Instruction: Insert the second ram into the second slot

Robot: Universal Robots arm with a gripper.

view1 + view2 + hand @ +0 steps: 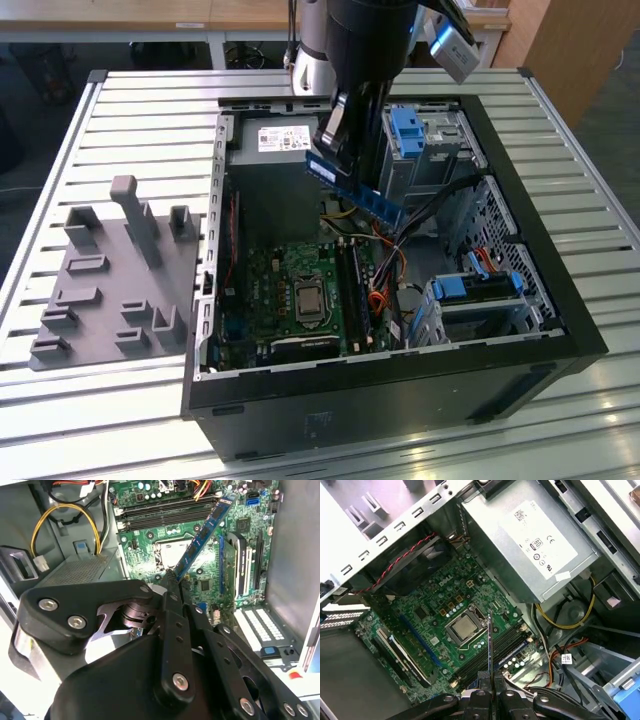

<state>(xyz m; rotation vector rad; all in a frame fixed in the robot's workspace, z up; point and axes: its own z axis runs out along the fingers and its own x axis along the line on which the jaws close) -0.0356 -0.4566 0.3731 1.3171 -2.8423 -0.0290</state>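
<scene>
Aloft, gripper [172,585] pinches second ram [204,534] over motherboard [145,555], yellow cables [65,509] nearby

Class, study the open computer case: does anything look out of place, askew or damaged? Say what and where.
Only the second ram: it hangs tilted above the motherboard, clamped near its middle by the gripper, not seated in a slot. No damage shows.

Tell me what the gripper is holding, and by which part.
The gripper holds the second ram, pinched across its flat faces near the middle; the rest juts out above the motherboard.
</scene>
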